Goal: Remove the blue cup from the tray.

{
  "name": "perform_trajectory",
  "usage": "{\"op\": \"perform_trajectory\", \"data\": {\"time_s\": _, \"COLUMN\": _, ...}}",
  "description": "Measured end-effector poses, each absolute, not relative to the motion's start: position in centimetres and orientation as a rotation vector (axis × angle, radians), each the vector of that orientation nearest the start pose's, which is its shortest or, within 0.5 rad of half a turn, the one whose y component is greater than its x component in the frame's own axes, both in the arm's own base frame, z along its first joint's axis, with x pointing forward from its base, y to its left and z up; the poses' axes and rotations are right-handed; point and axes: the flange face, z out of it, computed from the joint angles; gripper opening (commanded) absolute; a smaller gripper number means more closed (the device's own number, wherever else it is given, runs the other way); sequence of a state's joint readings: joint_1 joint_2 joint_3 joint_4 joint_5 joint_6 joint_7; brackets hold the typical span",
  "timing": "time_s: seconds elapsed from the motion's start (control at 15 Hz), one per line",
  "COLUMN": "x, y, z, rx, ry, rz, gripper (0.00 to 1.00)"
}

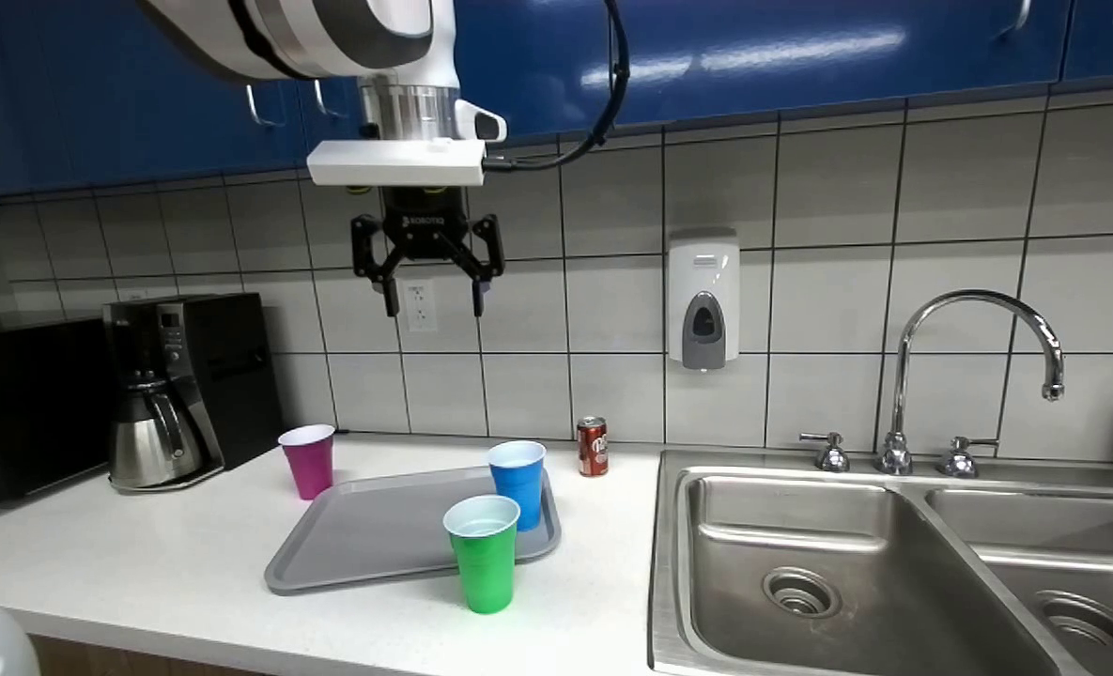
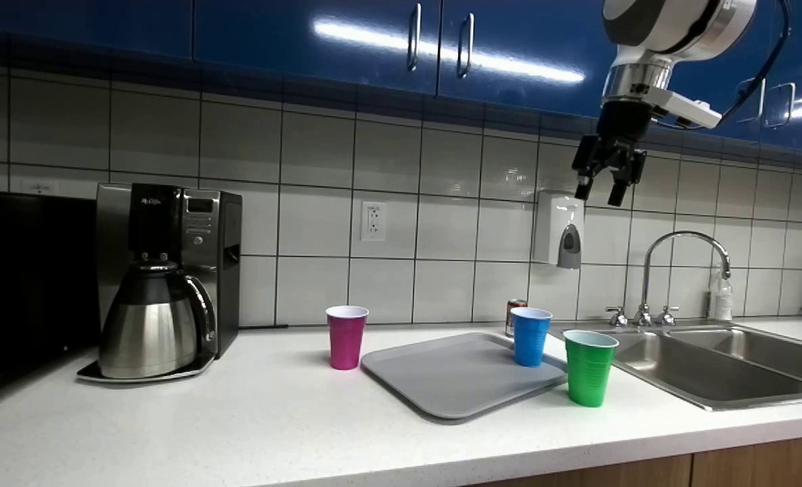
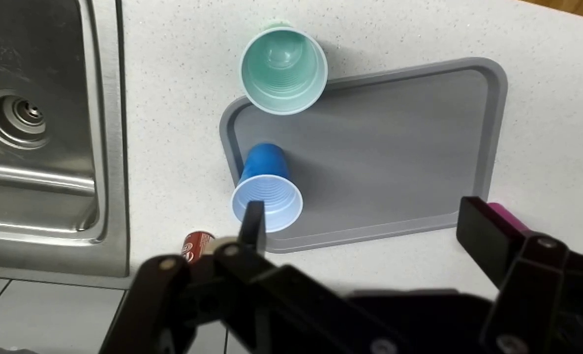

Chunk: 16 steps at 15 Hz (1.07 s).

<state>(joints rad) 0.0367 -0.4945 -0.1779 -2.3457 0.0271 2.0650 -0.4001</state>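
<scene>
The blue cup (image 1: 528, 493) stands upright on the grey tray (image 1: 382, 530), near the tray's end towards the sink. The cup (image 2: 530, 343) and tray (image 2: 451, 380) also show in an exterior view. In the wrist view the blue cup (image 3: 265, 161) is at the tray's (image 3: 399, 142) left end, with one finger covering part of its opening. My gripper (image 1: 435, 302) hangs high above the counter, open and empty, well above the cup. It also shows in an exterior view (image 2: 600, 195) and in the wrist view (image 3: 363, 214) with its fingers wide apart.
A green cup (image 1: 486, 563) stands at the tray's front edge, close to the blue cup. A purple cup (image 2: 346, 341) stands beside the tray's far end. A soda can (image 1: 592, 446) is behind the blue cup. The sink (image 1: 673, 563), faucet (image 1: 904, 357) and coffee maker (image 2: 164, 284) flank the counter.
</scene>
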Motion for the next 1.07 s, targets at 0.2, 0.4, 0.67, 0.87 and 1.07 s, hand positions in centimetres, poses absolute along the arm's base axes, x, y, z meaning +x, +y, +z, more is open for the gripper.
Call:
{"op": "perform_trajectory", "data": {"time_s": 0.2, "x": 41.9, "y": -6.5, "z": 51.7, "rx": -3.044, "ry": -0.416, "rz": -0.36, "gripper": 1.0}}
{"op": "perform_trajectory", "data": {"time_s": 0.4, "x": 41.9, "y": -6.4, "z": 50.2, "rx": -3.046, "ry": -0.421, "rz": -0.38, "gripper": 1.0}}
{"op": "perform_trajectory", "data": {"time_s": 0.67, "x": 42.3, "y": -6.3, "z": 48.5, "rx": -3.054, "ry": -0.416, "rz": -0.429, "gripper": 1.0}}
{"op": "perform_trajectory", "data": {"time_s": 0.87, "x": 43.0, "y": -6.4, "z": 47.2, "rx": -3.061, "ry": -0.411, "rz": -0.467, "gripper": 1.0}}
{"op": "perform_trajectory", "data": {"time_s": 1.07, "x": 43.9, "y": -6.4, "z": 45.8, "rx": -3.071, "ry": -0.407, "rz": -0.5, "gripper": 1.0}}
